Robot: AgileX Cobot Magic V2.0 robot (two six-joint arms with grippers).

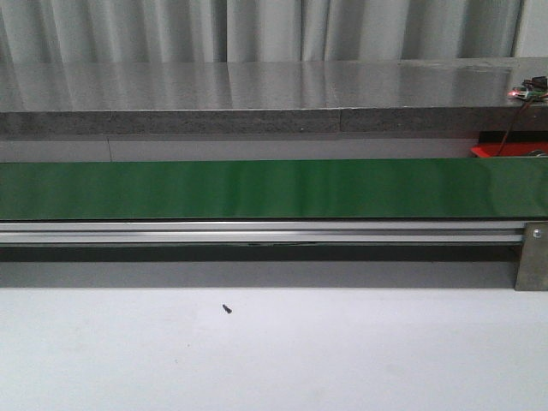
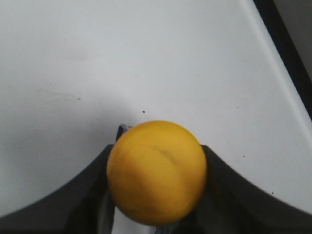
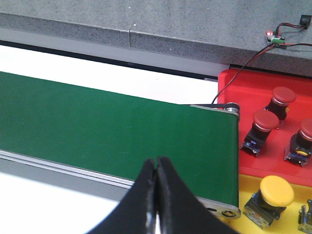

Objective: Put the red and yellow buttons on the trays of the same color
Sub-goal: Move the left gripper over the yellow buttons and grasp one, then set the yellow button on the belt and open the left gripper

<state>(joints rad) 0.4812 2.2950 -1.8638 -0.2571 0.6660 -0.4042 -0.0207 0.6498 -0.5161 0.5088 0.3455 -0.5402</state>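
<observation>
In the front view neither arm shows; a green conveyor belt runs the full width above an aluminium rail, with a grey stone ledge behind it and the white table in front, where a tiny dark speck lies, too small to identify; at the far right only a sliver of the red tray peeks out behind the belt, and a small circuit board with a lit red point sits on the ledge, its wires trailing down. In the left wrist view the left gripper is clamped on a yellow button, whose domed cap fills the gap between the dark fingers and hides the button's base almost wholly; only a scrap of metal shows at the cap's edge; the white table lies beneath, its dark border at one corner. In the right wrist view the right gripper has its fingers pressed together with nothing between them, hanging over the near edge of the green conveyor belt; past the belt's end the red tray holds three red buttons, one, another, and a third cut off by the frame; just beside it the yellow tray, only partly in view, carries a second yellow button, and another object at the corner is too cropped to name.
</observation>
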